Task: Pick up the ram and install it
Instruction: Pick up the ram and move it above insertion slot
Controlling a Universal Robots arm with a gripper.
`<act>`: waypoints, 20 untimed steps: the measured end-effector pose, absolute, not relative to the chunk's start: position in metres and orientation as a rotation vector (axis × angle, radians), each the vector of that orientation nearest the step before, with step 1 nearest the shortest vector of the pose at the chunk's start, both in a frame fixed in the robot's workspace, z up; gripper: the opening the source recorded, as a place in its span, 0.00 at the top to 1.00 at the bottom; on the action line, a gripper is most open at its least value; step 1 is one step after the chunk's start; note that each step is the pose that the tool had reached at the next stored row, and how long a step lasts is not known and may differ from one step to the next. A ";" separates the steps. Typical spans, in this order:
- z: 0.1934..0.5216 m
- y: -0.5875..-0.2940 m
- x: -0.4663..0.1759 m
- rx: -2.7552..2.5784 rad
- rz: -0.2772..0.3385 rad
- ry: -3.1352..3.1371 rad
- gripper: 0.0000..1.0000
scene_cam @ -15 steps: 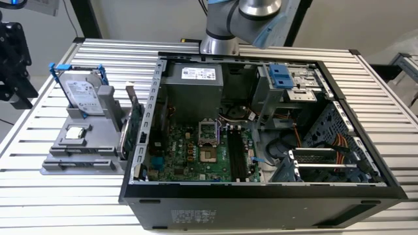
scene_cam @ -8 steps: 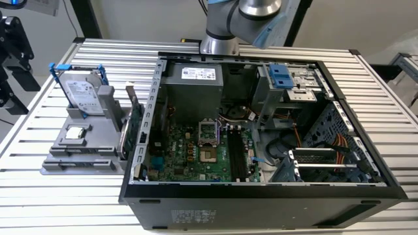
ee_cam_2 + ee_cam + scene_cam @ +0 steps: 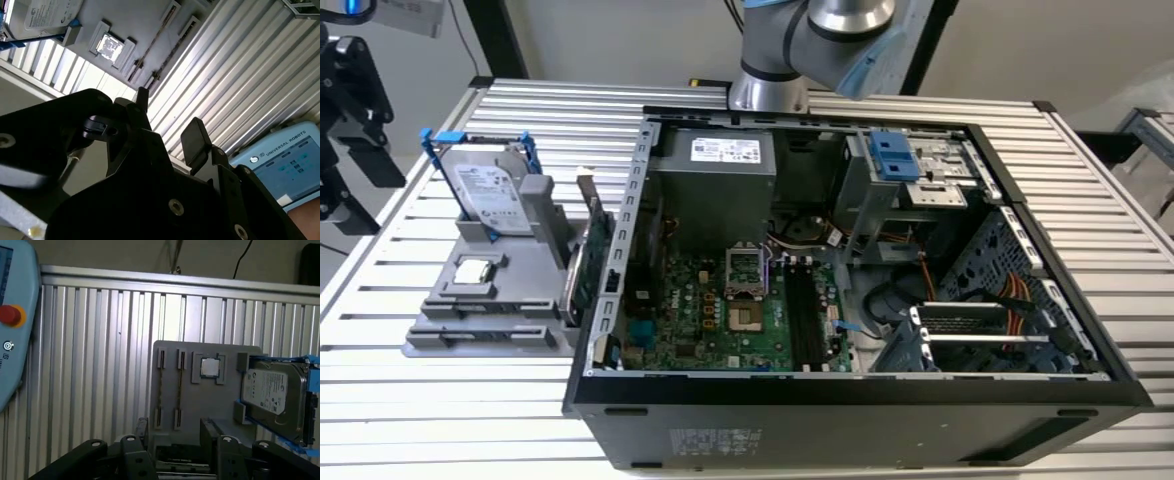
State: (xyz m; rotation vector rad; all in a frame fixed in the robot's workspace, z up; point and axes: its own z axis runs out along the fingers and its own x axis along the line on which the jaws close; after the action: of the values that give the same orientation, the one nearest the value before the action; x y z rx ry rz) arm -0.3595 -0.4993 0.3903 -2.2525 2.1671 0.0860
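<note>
Gripper point(image 3: 175, 430) with fingers point(image 3: 142, 427) spread and nothing between them, its body cut off in both wrist views, facing the gray holder plate point(image 3: 210, 405). Ram point(image 3: 161, 385) apparently the thin strip seen edge-on between clips on that plate, colour indiscernible, a like strip beside it. Exterior view: plate at nine o'clock of the open computer case point(image 3: 854, 395), arm point(image 3: 767, 60) cut off at twelve o'clock.
</note>
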 end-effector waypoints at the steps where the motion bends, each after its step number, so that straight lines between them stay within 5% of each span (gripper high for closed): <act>1: 0.390 -0.499 -0.359 -2.250 0.086 2.169 0.00; 20: 0.373 -0.496 -0.357 -2.243 0.081 2.172 0.00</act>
State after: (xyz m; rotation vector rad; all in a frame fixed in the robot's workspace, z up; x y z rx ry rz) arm -0.3574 -0.4965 0.3729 -2.2435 2.1724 0.0813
